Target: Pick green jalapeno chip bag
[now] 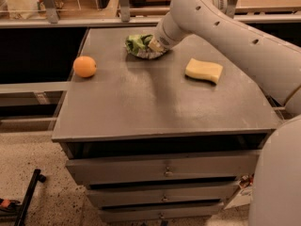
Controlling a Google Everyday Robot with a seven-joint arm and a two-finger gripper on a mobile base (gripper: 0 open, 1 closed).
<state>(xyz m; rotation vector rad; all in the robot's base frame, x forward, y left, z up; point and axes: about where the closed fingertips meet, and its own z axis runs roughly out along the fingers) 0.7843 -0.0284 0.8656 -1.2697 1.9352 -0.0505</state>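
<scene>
Camera view, listed from the near edge outward.

1. Drawer fronts (164,173) below the table, shut.
2. Table (155,112): grey top, bare across the near half.
3. Orange (84,66): mid-depth, near the left edge, well apart from my work.
4. Yellow sponge (203,70): mid-depth, right side, lying flat, untouched.
5. Green jalapeno chip bag (136,44): far part of the top, about centre, crumpled, apparently resting on the surface.
6. My gripper (154,46): against the bag's right side, touching it, with my arm (225,27) sloping down to it from the right. Whether my jaws are spread or pinching the foil, I cannot tell.

Status, by my judgement: reach done, grip unconfirmed. The bag does not look raised, so securing it and lifting it clear remain.
</scene>
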